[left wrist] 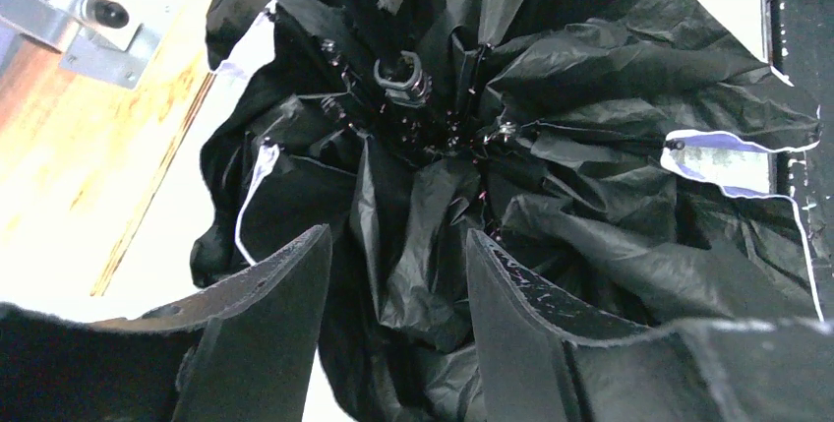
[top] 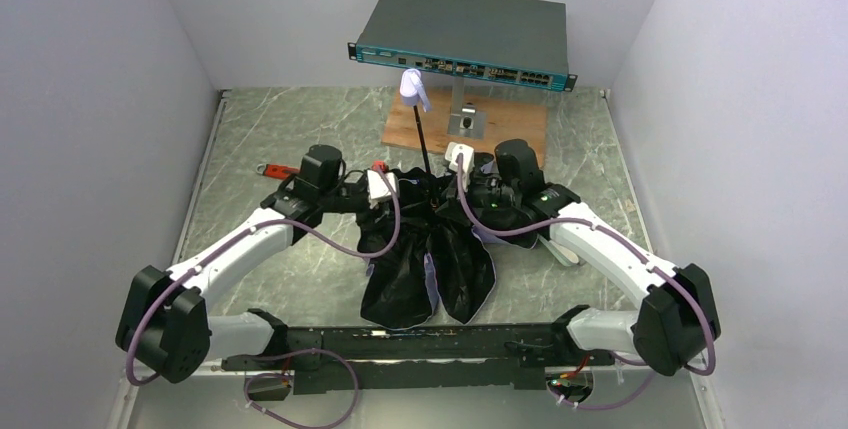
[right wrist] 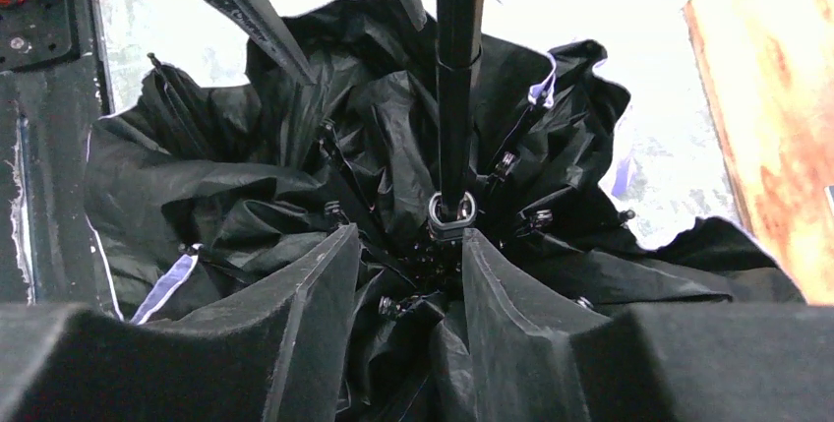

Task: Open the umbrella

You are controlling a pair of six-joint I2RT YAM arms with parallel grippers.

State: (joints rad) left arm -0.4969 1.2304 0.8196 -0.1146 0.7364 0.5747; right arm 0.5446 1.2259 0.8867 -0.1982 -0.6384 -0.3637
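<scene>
Sagging in crumpled, glossy black folds, the umbrella [top: 425, 259] lay between the arms, thin shaft [top: 425, 144] tilted up. Left gripper [left wrist: 398, 235] gaped half-open above fabric; right gripper [right wrist: 408, 235] straddled the hub [right wrist: 451, 213], grip unclear.

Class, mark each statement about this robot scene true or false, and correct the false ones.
1. The umbrella is fully open. False: its cloth hangs crumpled.
2. Its handle is farther from the arm bases than its cloth. True.
3. The right hand grips the handle. False: it is open, low by the ribs where they meet the shaft.
4. A wooden board lies behind the umbrella. True.
5. The fingers of the left hand stand apart. True.
</scene>
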